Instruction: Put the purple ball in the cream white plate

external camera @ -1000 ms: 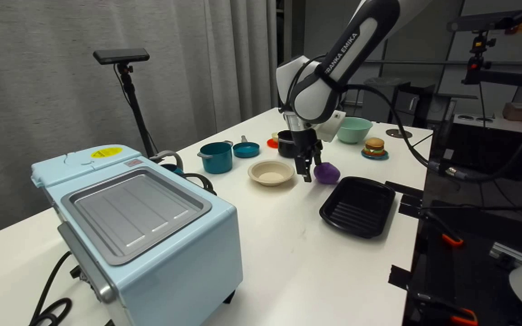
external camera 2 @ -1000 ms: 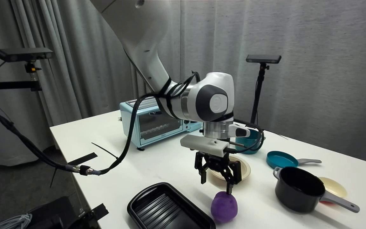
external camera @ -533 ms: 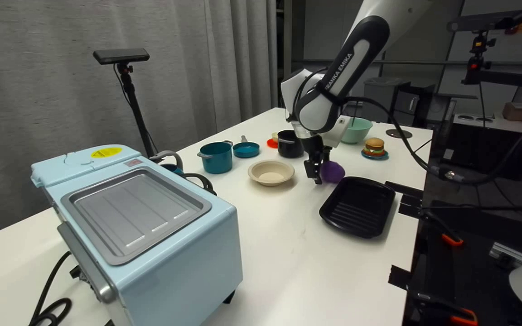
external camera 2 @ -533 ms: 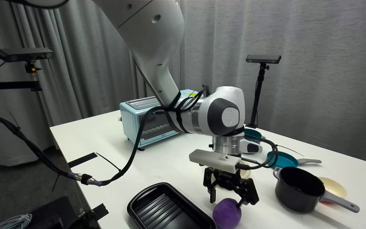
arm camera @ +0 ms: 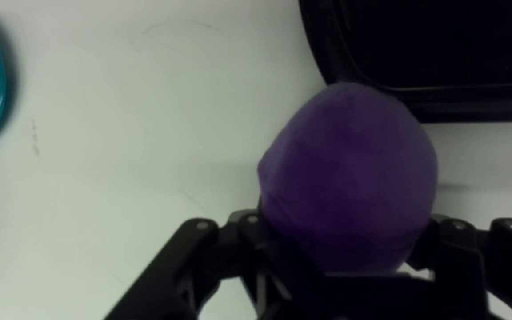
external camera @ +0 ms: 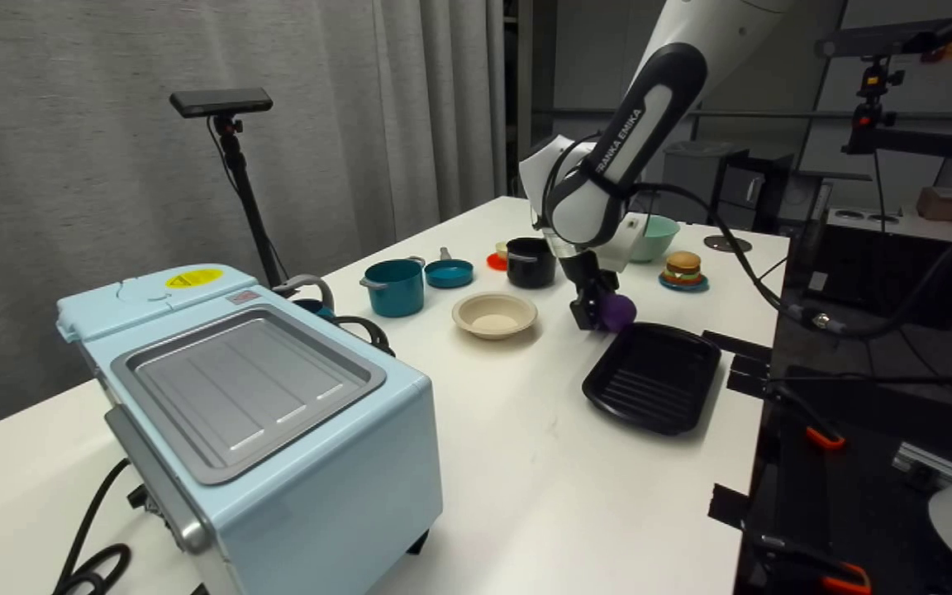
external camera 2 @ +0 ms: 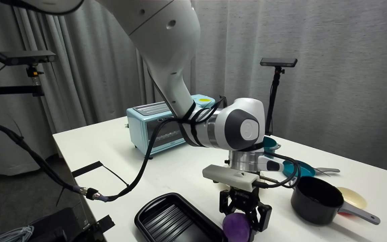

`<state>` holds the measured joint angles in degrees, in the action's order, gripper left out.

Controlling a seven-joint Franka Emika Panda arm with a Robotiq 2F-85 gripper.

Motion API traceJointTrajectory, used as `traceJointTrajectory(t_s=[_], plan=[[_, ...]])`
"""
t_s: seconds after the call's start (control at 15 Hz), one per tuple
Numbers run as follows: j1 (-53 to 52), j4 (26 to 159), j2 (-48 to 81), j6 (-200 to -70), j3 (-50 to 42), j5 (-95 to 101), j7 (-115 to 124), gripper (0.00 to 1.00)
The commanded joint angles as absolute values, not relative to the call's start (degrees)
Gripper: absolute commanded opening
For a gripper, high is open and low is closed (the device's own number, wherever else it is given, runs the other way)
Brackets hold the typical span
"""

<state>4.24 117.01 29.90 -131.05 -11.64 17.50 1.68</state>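
Observation:
The purple ball (external camera: pixel 617 314) is on the white table side, at the far corner of the black tray. It shows low in an exterior view (external camera 2: pixel 236 228) and fills the middle of the wrist view (arm camera: pixel 349 173). My gripper (external camera: pixel 592 307) is low over it and pointing down. In the wrist view, my gripper's fingers (arm camera: pixel 345 222) touch the ball on both sides, so it looks shut on the ball. I cannot tell whether the ball is off the table. The cream white plate (external camera: pixel 494 322) stands empty, left of the gripper; elsewhere the gripper mostly hides it.
The black ribbed tray (external camera: pixel 654 376) is right beside the ball, its rim close in the wrist view (arm camera: pixel 469 104). A teal pot (external camera: pixel 397 289), teal pan (external camera: pixel 449 273), black pot (external camera 2: pixel 316 201), mint bowl (external camera: pixel 654 237), toy burger (external camera: pixel 682 268) and blue toaster oven (external camera: pixel 294 413) stand around.
The gripper has come down from above the ball and moved away from the plate. Its fingers have gone from open above the ball to closed against its sides. The ball has shifted slightly.

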Motion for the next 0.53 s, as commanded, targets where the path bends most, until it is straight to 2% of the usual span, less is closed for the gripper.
traceJointTrajectory(t_s=[0.0, 0.2, 0.47], plan=[[4.27, 116.09, 29.11, -128.1, -11.99, 17.99, 3.61, 0.2], [5.34, 117.39, 24.28, -127.39, -11.71, 16.88, 2.43, 0.03], [7.91, 115.19, 17.94, -126.77, -11.64, 14.66, 0.04, 0.0]])
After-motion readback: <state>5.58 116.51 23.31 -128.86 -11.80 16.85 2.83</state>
